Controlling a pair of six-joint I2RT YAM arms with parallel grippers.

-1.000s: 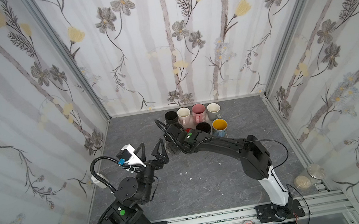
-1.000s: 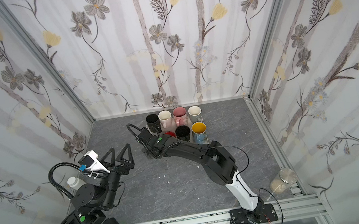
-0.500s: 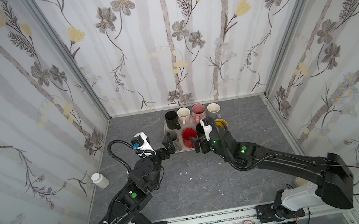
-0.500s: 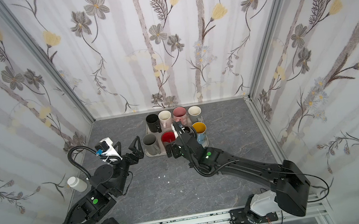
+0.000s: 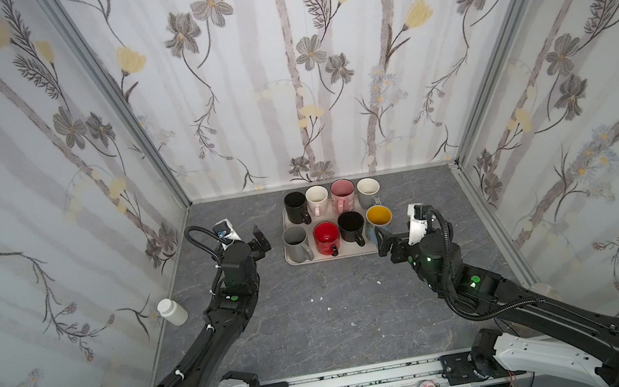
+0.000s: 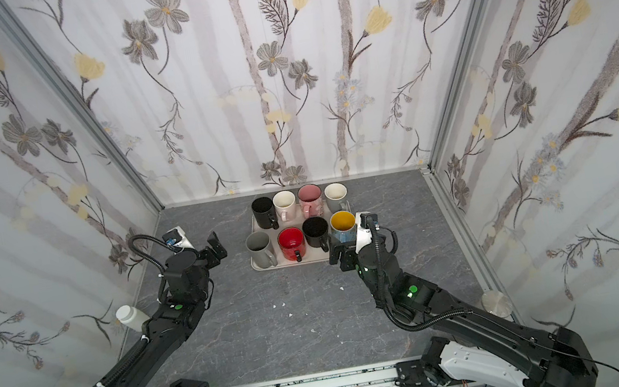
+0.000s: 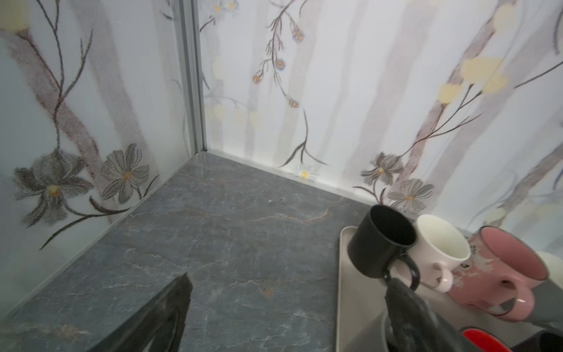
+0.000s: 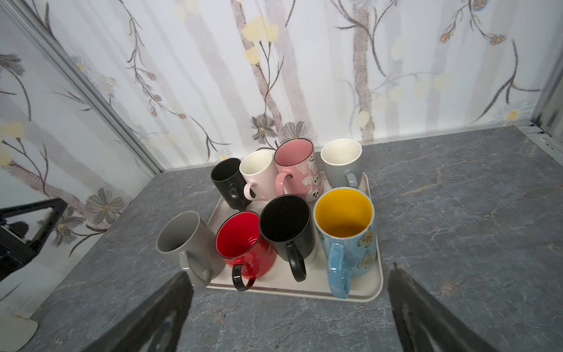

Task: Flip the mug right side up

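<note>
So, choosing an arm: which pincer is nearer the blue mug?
Right. The right pincer sits just in front of the blue mug, at the tray's edge; the left pincer is beyond the tray's opposite side.

Floral wallpaper walls point(image 5: 302, 78) on three sides; grey marbled floor point(image 5: 319, 319)

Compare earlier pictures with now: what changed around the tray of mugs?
The right gripper, earlier stretched across to the tray's left front, has drawn back to its right front corner beside the blue mug. The left gripper has backed off leftward from the grey mug. Both are open and empty. The mugs stay upright.
</note>
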